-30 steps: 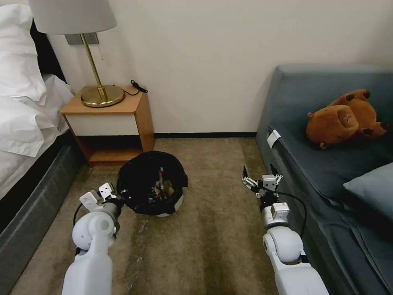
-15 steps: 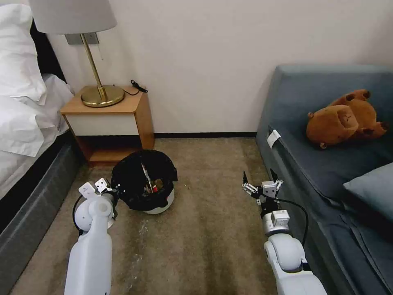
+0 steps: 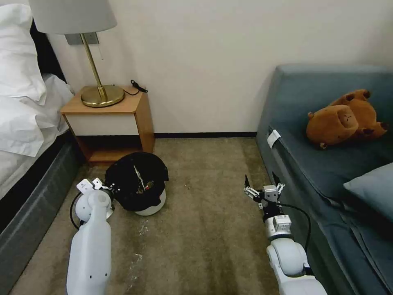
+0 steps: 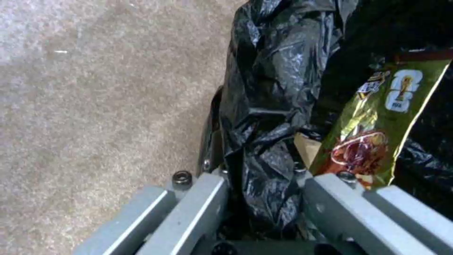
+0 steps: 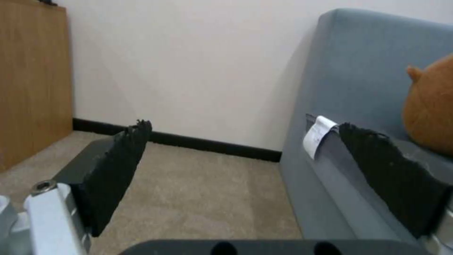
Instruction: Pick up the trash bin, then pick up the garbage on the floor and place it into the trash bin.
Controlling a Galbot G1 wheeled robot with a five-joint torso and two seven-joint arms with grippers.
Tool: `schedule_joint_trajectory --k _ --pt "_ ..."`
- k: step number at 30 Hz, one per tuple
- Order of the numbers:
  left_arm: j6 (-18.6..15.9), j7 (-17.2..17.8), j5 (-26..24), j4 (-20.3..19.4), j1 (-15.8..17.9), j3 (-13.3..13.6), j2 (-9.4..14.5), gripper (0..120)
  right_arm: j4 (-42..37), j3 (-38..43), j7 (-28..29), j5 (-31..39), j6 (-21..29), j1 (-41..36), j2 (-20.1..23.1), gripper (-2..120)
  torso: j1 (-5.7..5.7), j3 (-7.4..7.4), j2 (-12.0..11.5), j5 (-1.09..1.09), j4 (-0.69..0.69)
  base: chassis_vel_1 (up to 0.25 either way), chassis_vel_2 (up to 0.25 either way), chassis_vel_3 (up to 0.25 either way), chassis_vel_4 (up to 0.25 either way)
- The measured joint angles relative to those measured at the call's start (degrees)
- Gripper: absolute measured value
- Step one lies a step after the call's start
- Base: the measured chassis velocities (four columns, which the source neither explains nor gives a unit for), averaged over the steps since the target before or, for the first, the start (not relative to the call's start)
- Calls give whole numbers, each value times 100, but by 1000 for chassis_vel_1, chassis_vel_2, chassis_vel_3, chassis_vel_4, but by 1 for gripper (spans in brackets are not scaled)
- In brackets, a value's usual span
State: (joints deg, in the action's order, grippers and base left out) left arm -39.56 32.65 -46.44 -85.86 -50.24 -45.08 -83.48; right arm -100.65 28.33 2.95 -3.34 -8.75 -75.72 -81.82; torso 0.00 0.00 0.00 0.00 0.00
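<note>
Trash bin (image 3: pixel 144 204): one; small, round, white, lined with a black bag (image 4: pixel 269 106) folded over the rim; on the carpet (image 3: pixel 204 237) at near left, just in front of the nightstand (image 3: pixel 110 119).
Bin contents: dark-gold snack wrapper (image 4: pixel 377 131) leaning against the liner; beside it a scrap of brown paper (image 4: pixel 307 148); further litter inside too dark to count.
Left gripper (image 3: pixel 107 189): at the bin's left rim, clamped on rim and liner, one finger (image 4: pixel 198 209) outside the wall, the other inside by the snack wrapper.
Right gripper (image 3: pixel 264 189): well to the right of the bin, low beside the sofa (image 3: pixel 327 164); two black pads (image 5: pixel 113 170) spread wide apart, nothing between them.
Surroundings: one lamp (image 3: pixel 88 49) on the nightstand; one brown plush toy (image 3: pixel 344 119) and one cushion (image 3: pixel 370 186) on the sofa; bed (image 3: pixel 24 123) at far left.
</note>
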Motion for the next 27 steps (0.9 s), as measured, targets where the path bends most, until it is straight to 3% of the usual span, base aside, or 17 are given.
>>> schedule_joint_trajectory --k 12,17,18,20,27 --pt "155 -112 165 335 136 13 46 3 -5 85 -34 -60 -108 -125 -6 100 0 0 0 0 0 0 0 0 0" --pt "170 -114 172 335 147 13 46 16 15 97 -54 -38 -160 -155 -8 100 0 0 0 1 -1 0 0 0 0" --pt "175 -112 172 337 144 6 42 25 21 92 -55 -42 -169 -168 -13 100 0 0 0 1 -1 0 0 0 0" --pt "177 -112 172 337 138 3 40 27 22 85 -56 -43 -170 -176 -13 100 0 0 0 1 0 0 0 0 0" --pt "211 -83 175 290 79 -4 28 54 31 60 -70 -58 -171 -161 -11 100 0 0 0 0 0 0 0 0 0"
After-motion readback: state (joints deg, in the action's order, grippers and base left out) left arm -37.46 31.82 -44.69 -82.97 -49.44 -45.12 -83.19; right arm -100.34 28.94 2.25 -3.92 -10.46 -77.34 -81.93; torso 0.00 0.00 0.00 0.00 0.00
